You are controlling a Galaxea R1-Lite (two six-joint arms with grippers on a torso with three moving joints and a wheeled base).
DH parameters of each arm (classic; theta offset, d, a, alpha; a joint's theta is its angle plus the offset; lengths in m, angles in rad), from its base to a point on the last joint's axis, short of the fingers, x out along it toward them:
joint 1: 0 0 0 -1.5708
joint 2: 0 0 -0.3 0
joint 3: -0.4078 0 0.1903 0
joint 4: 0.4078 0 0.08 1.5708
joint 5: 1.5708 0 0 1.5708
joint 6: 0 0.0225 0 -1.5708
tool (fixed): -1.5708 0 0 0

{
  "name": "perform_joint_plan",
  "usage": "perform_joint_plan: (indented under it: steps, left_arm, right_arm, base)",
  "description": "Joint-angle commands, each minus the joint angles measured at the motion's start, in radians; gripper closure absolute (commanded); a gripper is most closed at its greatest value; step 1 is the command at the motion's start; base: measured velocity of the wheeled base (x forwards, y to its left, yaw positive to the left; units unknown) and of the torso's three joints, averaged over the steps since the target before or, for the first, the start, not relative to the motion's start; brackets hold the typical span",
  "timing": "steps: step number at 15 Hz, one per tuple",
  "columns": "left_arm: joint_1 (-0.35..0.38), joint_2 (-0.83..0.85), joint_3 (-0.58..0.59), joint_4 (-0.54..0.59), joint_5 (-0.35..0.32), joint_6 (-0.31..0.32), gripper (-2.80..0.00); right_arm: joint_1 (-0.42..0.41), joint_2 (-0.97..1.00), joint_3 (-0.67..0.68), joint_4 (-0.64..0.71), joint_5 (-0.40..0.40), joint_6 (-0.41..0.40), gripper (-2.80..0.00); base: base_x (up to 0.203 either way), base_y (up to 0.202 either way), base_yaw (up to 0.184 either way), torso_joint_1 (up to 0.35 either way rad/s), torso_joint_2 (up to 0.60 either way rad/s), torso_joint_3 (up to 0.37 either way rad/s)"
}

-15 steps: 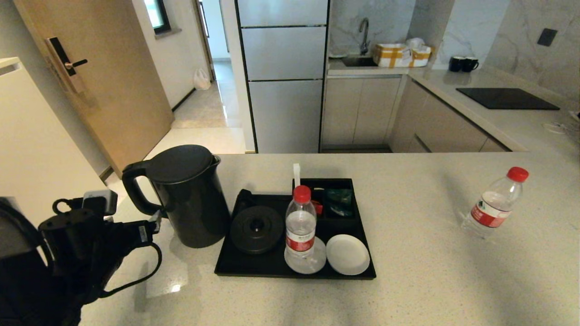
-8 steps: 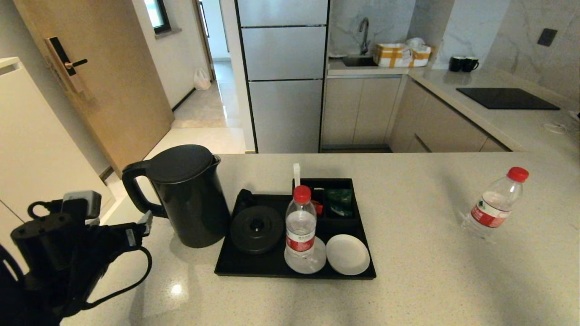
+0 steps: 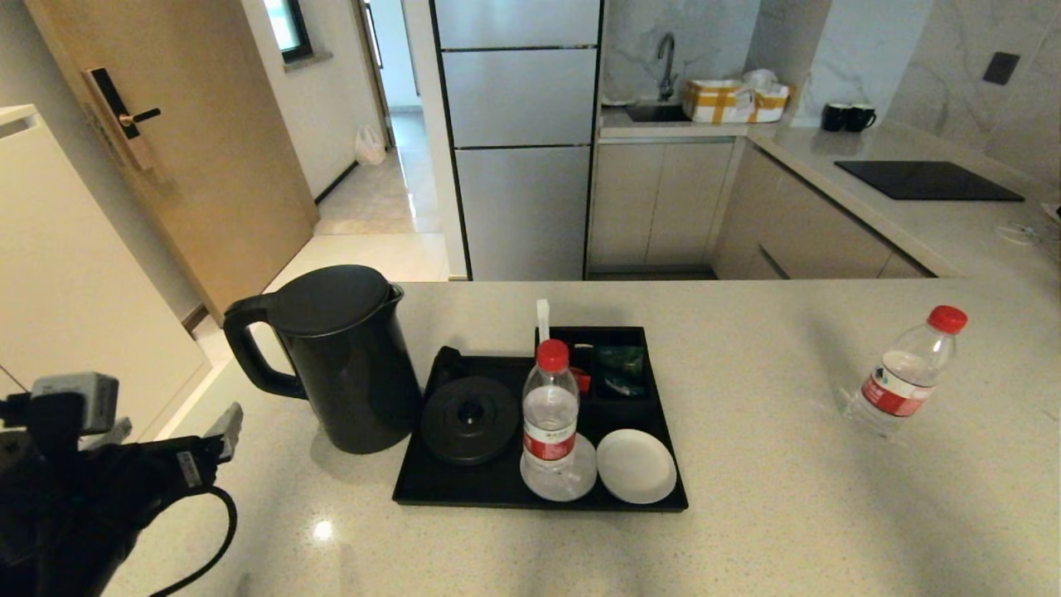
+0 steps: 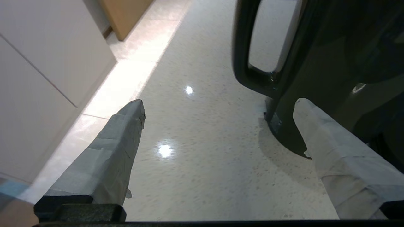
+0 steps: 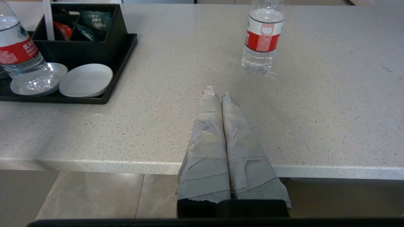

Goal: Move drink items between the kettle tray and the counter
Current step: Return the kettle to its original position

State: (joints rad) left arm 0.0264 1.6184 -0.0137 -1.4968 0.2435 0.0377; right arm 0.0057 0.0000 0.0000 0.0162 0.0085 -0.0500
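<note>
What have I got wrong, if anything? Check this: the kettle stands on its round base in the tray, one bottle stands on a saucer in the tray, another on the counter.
The kettle is not on its round base; it stands on the counter, left of the tray, as the head view shows. The rest is right.

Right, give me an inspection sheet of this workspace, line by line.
Surface: counter, glossy speckled beige stone.
Job's things: kettle upright on the counter, left of the kettle tray, its round base bare; one bottle on a saucer in the tray; second bottle on the counter, far right.
Clutter: spare saucer and sachets in the tray.
Grippers: left pincer open, near the kettle handle, holding nothing; right pincer shut, at the counter's near edge.
Cables: black loop on the left arm.
Surroundings: door, fridge, sink, hob.
</note>
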Motion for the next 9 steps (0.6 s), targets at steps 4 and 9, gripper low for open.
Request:
perform_joint_plan:
  steps: [4, 9]
  left_arm:
    - [0.0, -0.269, -0.009, 0.116, 0.03, 0.081, 0.0]
    - [-0.001, -0.618, -0.3, 0.706, 0.068, 0.102, 0.0]
  right_arm:
    - [0.0, -0.002, 0.0, -0.001, 0.001, -0.001, 0.0]
    - [0.0, -0.002, 0.0, -0.001, 0.001, -0.001, 0.0]
  base:
    - [0.0, 0.0, 0.0, 0.0, 0.0, 0.0]
    - [0.0, 0.0, 0.0, 0.0, 0.0, 0.0]
